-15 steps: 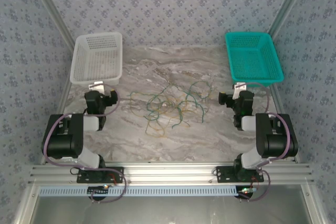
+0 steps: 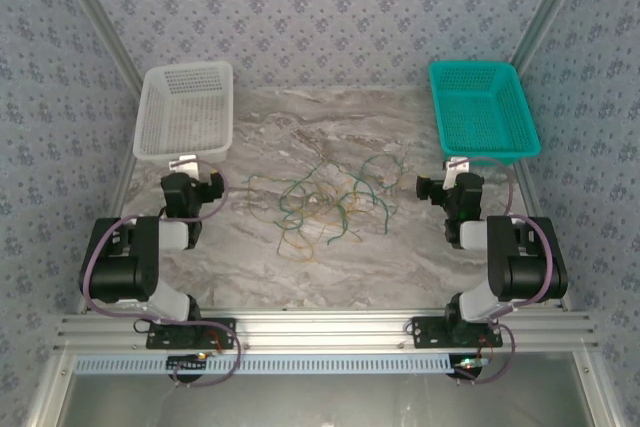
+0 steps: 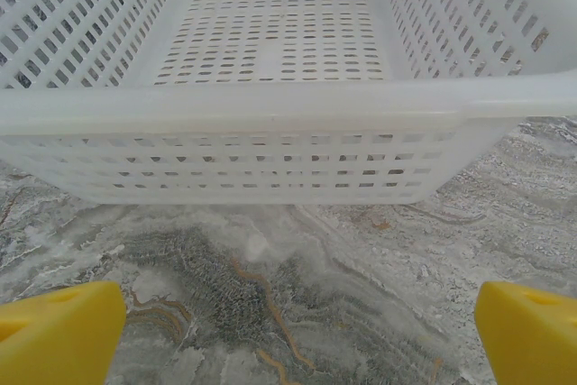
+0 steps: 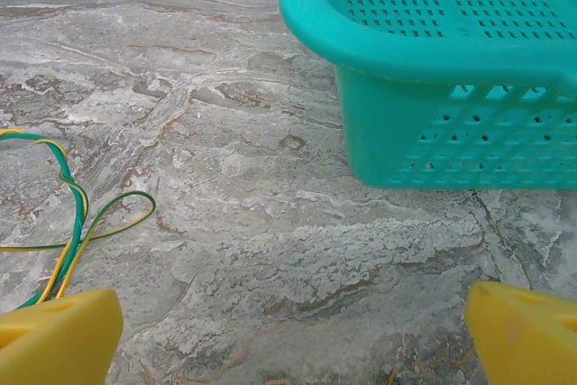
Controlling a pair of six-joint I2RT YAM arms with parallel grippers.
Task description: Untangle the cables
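Observation:
The cables (image 2: 320,202), thin green and yellow wires, lie in one loose tangle of loops on the middle of the marble table. A green and yellow strand of the cables (image 4: 72,223) curls at the left of the right wrist view. My left gripper (image 2: 185,163) rests left of the tangle, just in front of the white basket (image 2: 187,110), open with bare table between its yellow fingertips (image 3: 59,335). My right gripper (image 2: 458,166) sits to the right of the tangle near the teal basket (image 2: 483,110), open too, its yellow fingertips (image 4: 59,338) wide apart over bare marble.
The white basket's near wall (image 3: 270,155) stands close ahead of the left gripper. The teal basket's corner (image 4: 433,123) is ahead and right of the right gripper. Patterned walls enclose the table on three sides. Both arm bases sit on the rail (image 2: 320,327) at the near edge.

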